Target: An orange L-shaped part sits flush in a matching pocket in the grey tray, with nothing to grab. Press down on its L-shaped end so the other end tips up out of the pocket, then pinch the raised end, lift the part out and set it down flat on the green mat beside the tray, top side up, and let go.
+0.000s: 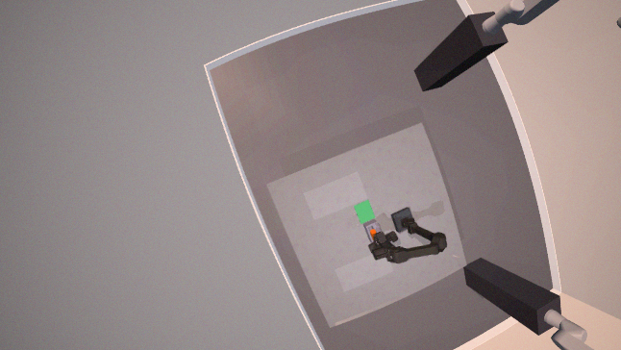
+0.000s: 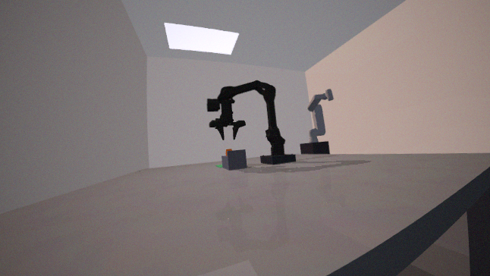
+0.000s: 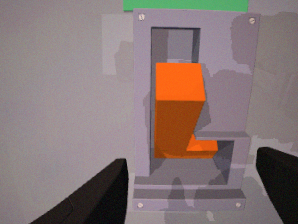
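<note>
The orange L-shaped part (image 3: 176,110) (image 1: 373,232) (image 2: 228,151) sits tilted in the pocket of the grey tray (image 3: 143,96) (image 1: 370,225) (image 2: 235,160). Its straight end, on the mat's side, is tipped up above the tray's top, and its L-shaped end is down in the pocket. The green mat (image 1: 363,210) (image 2: 218,166) lies right beyond the tray. My gripper (image 3: 192,163) (image 1: 380,238) (image 2: 227,136) is open and empty. It hangs well above the tray, fingers pointing down, one on each side of the tray's near end in the wrist view.
The arm's dark base (image 1: 401,218) (image 2: 277,159) stands beside the tray. A grey second arm (image 2: 318,117) stands farther back by the wall. Two dark boxes (image 1: 457,50) (image 1: 509,293) at the table's edges are the bases of grey arms.
</note>
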Robot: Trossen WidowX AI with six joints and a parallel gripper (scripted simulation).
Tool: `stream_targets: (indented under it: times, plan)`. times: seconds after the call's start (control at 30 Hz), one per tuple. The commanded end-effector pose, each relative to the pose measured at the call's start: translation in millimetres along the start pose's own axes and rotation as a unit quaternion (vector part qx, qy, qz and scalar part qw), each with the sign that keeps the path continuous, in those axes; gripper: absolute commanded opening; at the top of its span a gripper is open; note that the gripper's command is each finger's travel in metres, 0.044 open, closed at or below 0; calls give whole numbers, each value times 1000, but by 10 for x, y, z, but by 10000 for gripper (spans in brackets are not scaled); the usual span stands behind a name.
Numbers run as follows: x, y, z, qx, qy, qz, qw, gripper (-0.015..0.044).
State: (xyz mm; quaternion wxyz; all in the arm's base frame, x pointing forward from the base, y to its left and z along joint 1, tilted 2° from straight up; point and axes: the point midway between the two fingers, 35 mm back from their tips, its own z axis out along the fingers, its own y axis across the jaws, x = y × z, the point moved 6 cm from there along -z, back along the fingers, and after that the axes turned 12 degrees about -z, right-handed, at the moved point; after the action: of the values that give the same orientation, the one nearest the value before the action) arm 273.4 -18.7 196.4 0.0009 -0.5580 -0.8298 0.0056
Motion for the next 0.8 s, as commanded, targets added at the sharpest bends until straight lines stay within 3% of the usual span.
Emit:
stream_targets:
  times: [0.0, 0.33, 0.77]
  plan:
    - [-51, 11, 9, 4, 0, 47, 999, 280]
    - [-51, 10, 309, 4, 0, 47, 999, 280]
    - [-54, 16, 438, 4, 0, 47, 999, 280]
